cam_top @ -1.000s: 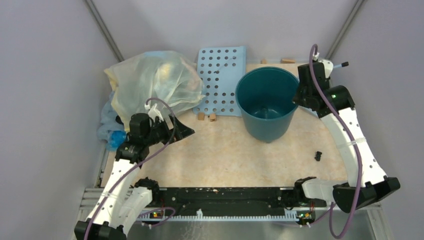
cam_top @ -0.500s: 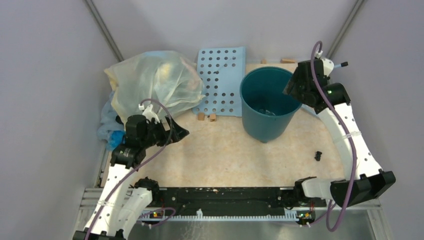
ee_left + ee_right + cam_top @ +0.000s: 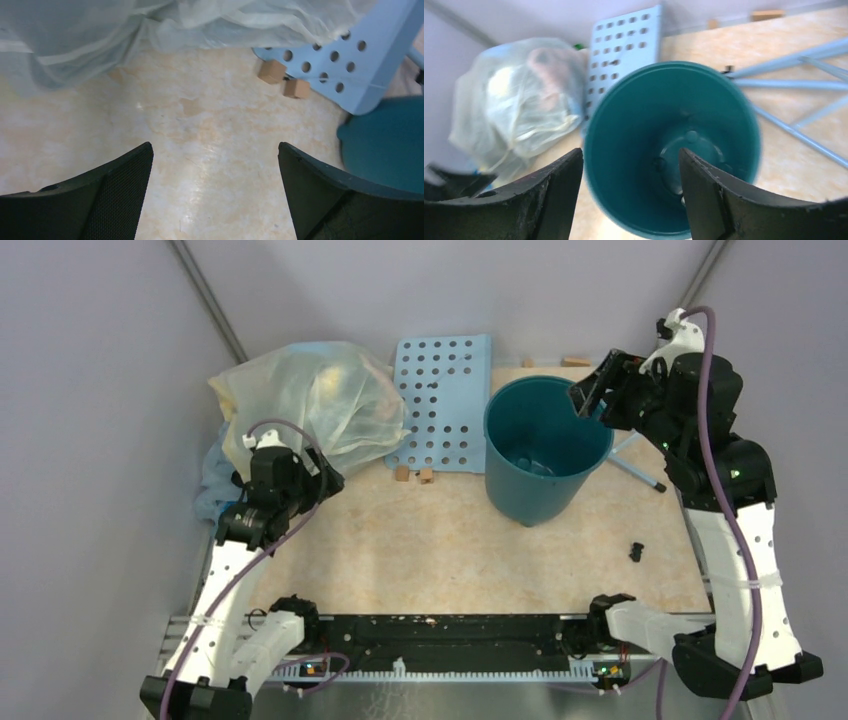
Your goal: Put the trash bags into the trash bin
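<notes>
Teal plastic trash bin upright, tapered; rim seemingly smooth.

Yellowish bag touching perforated blue panel; two wooden cubes adjacent.

i see the trash bin, a round dark teal bucket, standing upright and open-mouthed toward the far right of the counter. the trash bags lie crumpled, pale blue, at the counter's left edge, well apart from it.

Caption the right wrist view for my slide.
Open right gripper poised over the teal trash bin, yellowish bag to its left.
</notes>
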Robot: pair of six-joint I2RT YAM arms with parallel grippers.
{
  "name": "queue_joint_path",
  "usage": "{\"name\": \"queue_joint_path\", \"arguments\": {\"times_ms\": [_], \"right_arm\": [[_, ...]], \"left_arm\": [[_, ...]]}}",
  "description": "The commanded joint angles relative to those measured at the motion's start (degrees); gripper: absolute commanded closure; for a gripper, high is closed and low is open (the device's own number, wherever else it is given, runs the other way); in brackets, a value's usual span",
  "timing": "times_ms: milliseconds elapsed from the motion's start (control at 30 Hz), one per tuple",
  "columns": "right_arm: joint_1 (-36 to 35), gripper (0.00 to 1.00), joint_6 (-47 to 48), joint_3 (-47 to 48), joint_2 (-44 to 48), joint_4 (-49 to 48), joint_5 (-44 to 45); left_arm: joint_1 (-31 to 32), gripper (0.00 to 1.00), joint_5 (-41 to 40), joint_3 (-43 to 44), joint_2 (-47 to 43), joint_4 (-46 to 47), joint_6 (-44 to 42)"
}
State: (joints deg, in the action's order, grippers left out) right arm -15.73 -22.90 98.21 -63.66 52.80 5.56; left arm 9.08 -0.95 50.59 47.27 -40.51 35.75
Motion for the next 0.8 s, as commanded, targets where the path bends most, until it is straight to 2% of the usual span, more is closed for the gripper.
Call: {"name": "queue_joint_path", "arguments": {"times_ms": [0, 133, 267, 433, 633, 700, 767], "right_arm": [[-0.09, 0.32, 0.03, -4.48, 0.46, -7.64, -19.12], [-1.67, 0.35, -2.75, -9.15, 0.43, -11.02, -25.83], [-8.59, 0.36, -1.50, -9.91, -0.89, -11.27, -24.33], [-17.12, 0.36, 0.02, -9.01, -5.03, -10.15, -21.48], [-19.50, 0.37, 0.83, -4.29, -9.70, -9.07, -19.98], [-19.52, 0.37, 2.00, -2.23, -10.75, -8.26, -19.76], [-19.54, 0.37, 3.65, -0.21, -12.09, -6.26, -19.15]], "left_arm": [[0.02, 0.02, -17.34, 5.66, 2.05, -0.95, 1.67], [-1.09, 0.09, -26.80, 11.21, 3.82, 0.70, 0.79], [-6.52, 0.14, -27.25, 16.06, 9.02, 4.23, -1.16], [-22.17, 0.16, -14.26, 17.86, 15.51, 9.12, 1.04], [-39.38, 0.21, 6.88, 12.45, 20.80, 16.70, 10.06], [-42.58, 0.23, 10.07, 11.52, 22.85, 19.32, 11.73], [-44.60, 0.23, 9.61, 12.35, 24.65, 20.39, 11.25]]}}
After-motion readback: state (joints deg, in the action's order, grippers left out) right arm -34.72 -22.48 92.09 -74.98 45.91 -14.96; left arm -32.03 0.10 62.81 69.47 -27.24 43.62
